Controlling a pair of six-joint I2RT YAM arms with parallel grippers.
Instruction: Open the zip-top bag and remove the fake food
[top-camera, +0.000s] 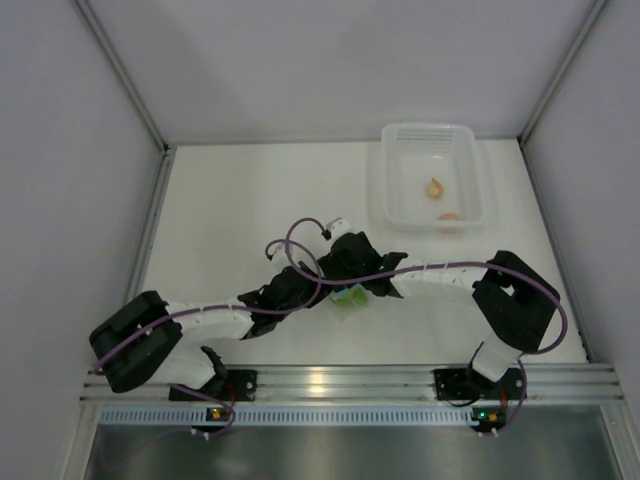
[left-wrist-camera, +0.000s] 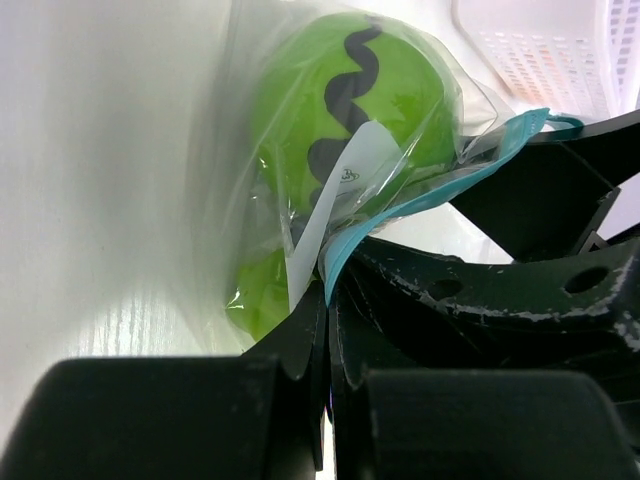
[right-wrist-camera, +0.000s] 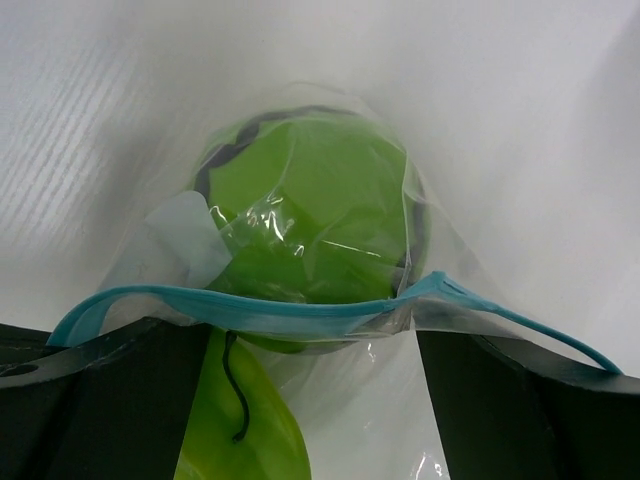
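Note:
The zip-top bag (top-camera: 350, 298) lies at mid-table, where both grippers meet. My left gripper (left-wrist-camera: 330, 295) is shut on the bag's edge by the light blue zip strip (left-wrist-camera: 420, 195). Behind the clear plastic, the fake food shows as a round green ball (left-wrist-camera: 390, 100) with a dark zigzag line. In the right wrist view, my right gripper (right-wrist-camera: 310, 335) stands open with its fingers (right-wrist-camera: 500, 400) wide apart and the zip strip (right-wrist-camera: 270, 312) stretched between them. The green ball (right-wrist-camera: 310, 210) sits beyond the strip. A lime-green piece (right-wrist-camera: 245, 425) lies nearer the camera.
A white translucent basket (top-camera: 475, 165) stands at the back right and holds small peach bits (top-camera: 436, 186). Enclosure walls rise on the left, the right and behind. The arms' bases sit on the rail along the near edge (top-camera: 340, 382).

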